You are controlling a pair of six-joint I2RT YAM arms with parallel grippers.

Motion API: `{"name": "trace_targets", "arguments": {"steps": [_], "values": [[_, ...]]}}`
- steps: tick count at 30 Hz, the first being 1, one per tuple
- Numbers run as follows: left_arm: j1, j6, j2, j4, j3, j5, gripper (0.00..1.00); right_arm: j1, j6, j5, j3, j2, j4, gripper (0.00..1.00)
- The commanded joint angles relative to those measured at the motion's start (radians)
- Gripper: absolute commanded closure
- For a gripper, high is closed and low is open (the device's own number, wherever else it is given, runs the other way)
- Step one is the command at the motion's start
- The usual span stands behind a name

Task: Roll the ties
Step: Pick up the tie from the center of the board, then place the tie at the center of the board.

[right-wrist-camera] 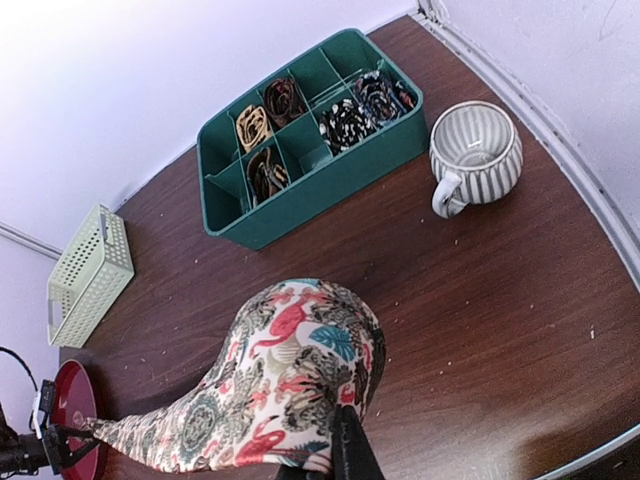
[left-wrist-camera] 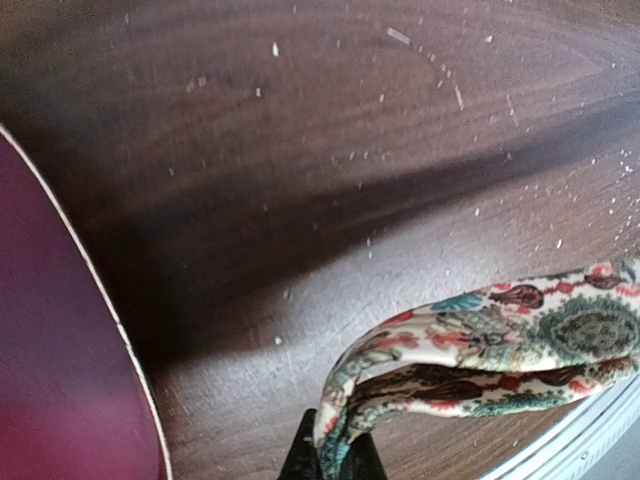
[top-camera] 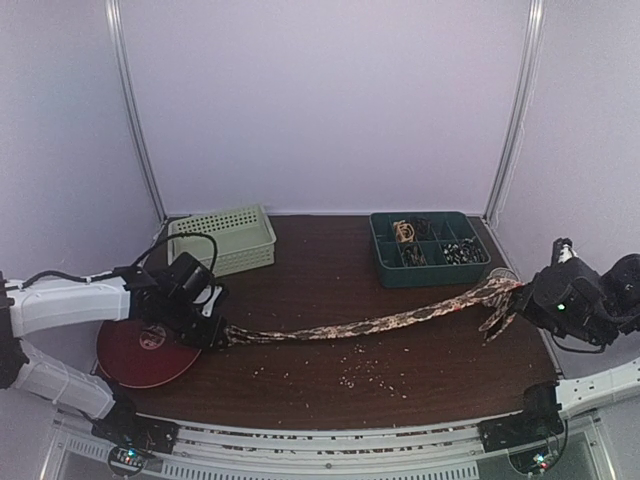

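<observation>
Left pincer [top-camera: 215, 330] was clenched on the narrow end of the tie [top-camera: 380, 322]. In the left wrist view the cloth [left-wrist-camera: 500, 340] was pinched between two dark fingertips [left-wrist-camera: 330, 462] at the bottom edge. The fingers were mostly cut off by the frame, and no gap showed between them.

Right pincer [top-camera: 515, 300] was clenched on the wide end. In the right wrist view the tie [right-wrist-camera: 290, 380] bulged over the pincer [right-wrist-camera: 345, 450] and covered most of it. Only one dark finger showed.

The tie ran across the tabletop [top-camera: 300, 260] from pincer to pincer, lifted at both ends and sagging in the middle. I couldn't tell whether the middle touched the wood.

The left end sat just beside the red plate [top-camera: 135, 360]. Crumbs [top-camera: 360, 370] were scattered on the near side of the tie.

The green tray [right-wrist-camera: 320, 200] stood at the far right with small bundles in its compartments, too small to identify. The striped mug [right-wrist-camera: 475, 155] stood upright just beside the tray, and the overhead view barely showed it behind the right arm. The pale basket [top-camera: 222, 240] was at the far left.
</observation>
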Motion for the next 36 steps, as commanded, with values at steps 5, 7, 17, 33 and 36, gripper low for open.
{"name": "trace_targets", "arguments": {"steps": [5, 7, 17, 33, 36], "values": [[0.005, -0.071, 0.004, 0.075, -0.092, 0.094, 1.00, -0.320, -0.379, 0.016, 0.093, 0.219, 0.033, 1.00], [0.005, -0.074, 0.019, 0.078, -0.101, 0.089, 1.00, -0.464, -0.535, -0.114, 0.065, 0.266, 0.116, 1.00], [-0.003, -0.071, 0.096, 0.083, -0.095, 0.094, 1.00, -0.806, -0.811, -0.366, -0.037, 0.577, 0.164, 1.00], [-0.007, 0.001, 0.237, 0.026, 0.004, 0.081, 1.00, -0.883, -0.841, -0.295, -0.023, 0.870, 0.150, 0.68], [-0.007, 0.015, 0.259, 0.018, 0.024, 0.075, 1.00, -0.917, -0.851, -0.251, -0.012, 0.896, 0.158, 0.66]]}}
